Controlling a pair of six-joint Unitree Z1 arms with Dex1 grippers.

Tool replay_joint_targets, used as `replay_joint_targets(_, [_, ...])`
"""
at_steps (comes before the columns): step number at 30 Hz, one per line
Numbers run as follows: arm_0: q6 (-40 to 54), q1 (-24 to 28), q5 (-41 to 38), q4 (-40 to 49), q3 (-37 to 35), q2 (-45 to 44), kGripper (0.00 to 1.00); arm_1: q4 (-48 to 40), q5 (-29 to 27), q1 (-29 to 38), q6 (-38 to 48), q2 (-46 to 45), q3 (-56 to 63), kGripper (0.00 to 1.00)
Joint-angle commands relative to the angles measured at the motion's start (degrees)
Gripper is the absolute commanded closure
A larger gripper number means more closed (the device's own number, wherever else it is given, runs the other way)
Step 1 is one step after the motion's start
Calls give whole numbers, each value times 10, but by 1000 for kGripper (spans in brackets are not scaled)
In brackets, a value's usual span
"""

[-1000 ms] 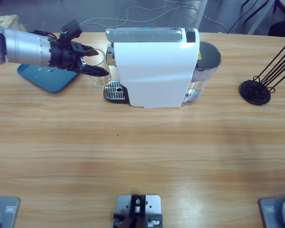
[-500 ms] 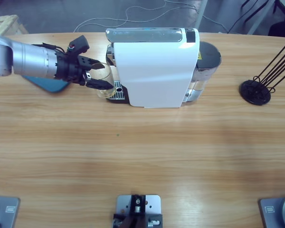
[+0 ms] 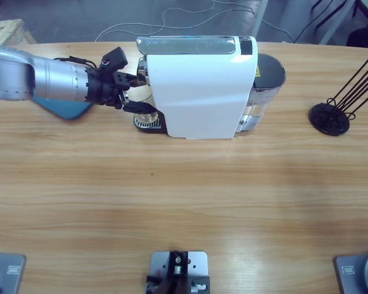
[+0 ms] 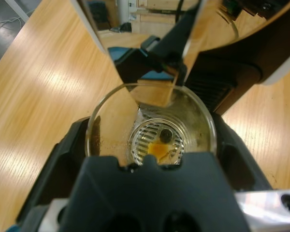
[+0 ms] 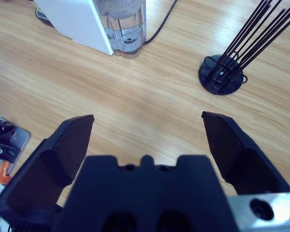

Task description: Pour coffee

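The left jaws [image 4: 152,159] are closed on a clear glass [image 4: 152,128], one jaw on each side of its wall. In the high view the left jaws [image 3: 132,93] hold the glass [image 3: 145,110] over the drip grille [image 3: 148,122] at the front of the white machine [image 3: 199,89], under its overhanging head. The glass is empty; through the clear base the round slotted grille [image 4: 157,140] shows beneath it. The machine's spout [image 4: 166,48] hangs above the glass rim in the left wrist view. Whether the glass base rests on the grille or hangs just above it cannot be told.

The left arm [image 3: 43,79] reaches in from the counter's left edge, near the far left corner, and lies across a blue tray [image 3: 64,109] that sits just left of the machine. The machine stands near the far edge, about mid-counter [image 3: 184,196], with its clear water tank [image 3: 267,79] on its right side.

The right jaws [image 5: 147,133] stand wide open with nothing between them, above bare counter [image 5: 111,92]. Beyond them in the right wrist view are the machine's tank [image 5: 123,26] and a black wire rack [image 5: 227,72] on a round base. In the high view that rack [image 3: 331,117] stands near the right edge, well apart from the machine.
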Motion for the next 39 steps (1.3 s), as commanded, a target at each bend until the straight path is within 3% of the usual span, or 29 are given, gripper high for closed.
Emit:
replay_joint_targets(1, [-3, -6, 0, -9, 15, 24, 13, 7, -1, 6, 2, 23, 0, 0])
replay_joint_targets(8, [-3, 0, 2, -10, 36, -15, 13, 7, -1, 6, 2, 25, -3, 0])
replay_joint_targets(11, [-9, 28, 0, -10, 57, -74, 13, 3, -1, 6, 2, 38, -17, 0])
replay_joint_targets(15, [-91, 44, -11, -6, 95, -170, 13, 50, 0, 4, -17, 145, -122, 0])
replay_joint_targets(18, [-104, 36, -2, 2, 136, -229, 13, 60, 2, -63, -47, 228, -252, 0])
replay_joint_targets(21, [-122, 19, 1, 15, 161, -289, 13, 90, 45, -147, -79, 327, -403, 17])
replay_joint_targets(22, [-129, 8, 1, 25, 162, -304, 13, 111, 63, -167, -88, 366, -459, 104])
replay_joint_targets(23, [-138, -3, 5, 36, 162, -321, 13, 132, 83, -183, -94, 407, -515, 324])
replay_joint_targets(24, [-148, -15, 12, 49, 162, -338, 13, 148, 103, -198, -98, 447, -562, 673])
replay_joint_targets(25, [-156, -27, 23, 66, 161, -356, 13, 156, 109, -207, -98, 482, -601, 951])
replay_joint_targets(26, [-163, -37, 37, 87, 160, -372, 13, 159, 102, -210, -98, 510, -632, 1000])
replay_joint_targets(31, [-189, -48, 108, 220, 154, -439, 3, 195, 88, -207, -102, 603, -760, 1000])
replay_joint_targets(39, [-186, -48, 139, 233, 152, -438, 0, 224, 146, -205, -115, 671, -782, 1000])
